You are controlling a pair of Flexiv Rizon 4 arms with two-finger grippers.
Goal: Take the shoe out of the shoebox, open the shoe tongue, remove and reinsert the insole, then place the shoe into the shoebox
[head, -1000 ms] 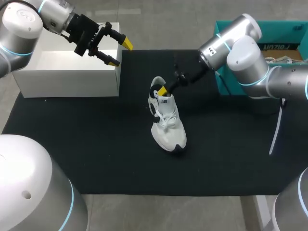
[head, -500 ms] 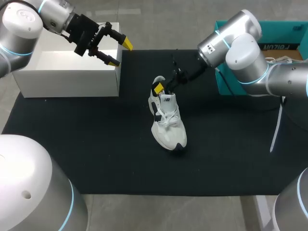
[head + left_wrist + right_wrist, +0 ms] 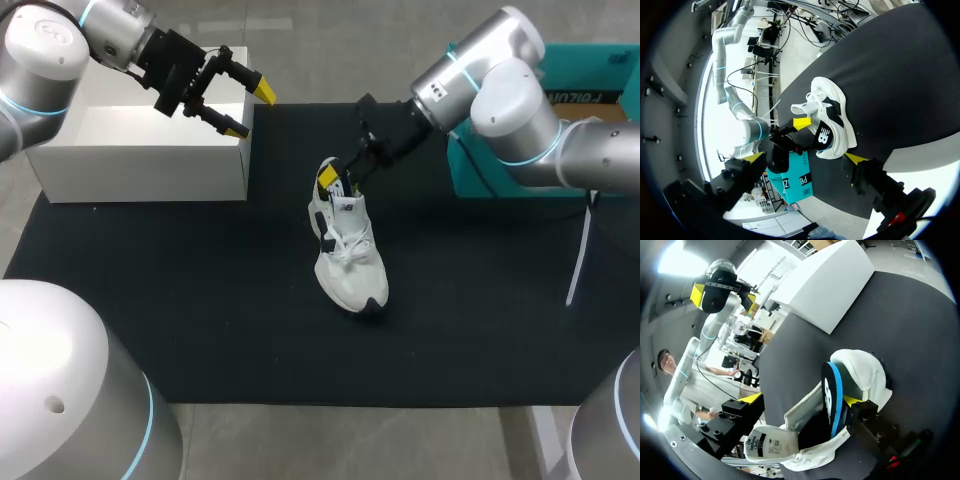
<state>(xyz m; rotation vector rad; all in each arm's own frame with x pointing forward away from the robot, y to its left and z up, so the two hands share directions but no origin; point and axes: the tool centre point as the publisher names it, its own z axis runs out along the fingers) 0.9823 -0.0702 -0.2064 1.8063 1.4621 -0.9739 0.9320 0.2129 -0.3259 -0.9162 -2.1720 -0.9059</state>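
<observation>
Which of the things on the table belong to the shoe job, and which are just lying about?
Belong to the job: shoe; insole, standing up in it; white shoebox.
Just lying about: black mat; teal box.

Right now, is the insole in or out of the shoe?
Partly out: the insole stands on edge, sticking up from the shoe.

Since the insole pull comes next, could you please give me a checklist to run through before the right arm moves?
1. Shoe out of shoebox, on mat: ok.
2. Tongue folded open: ok.
3. Insole heel end raised out of shoe: ok.
4. Right gripper shut on insole: not ok, fingers wide apart.
5. Left gripper open, over shoebox, clear of shoe: ok.
</observation>
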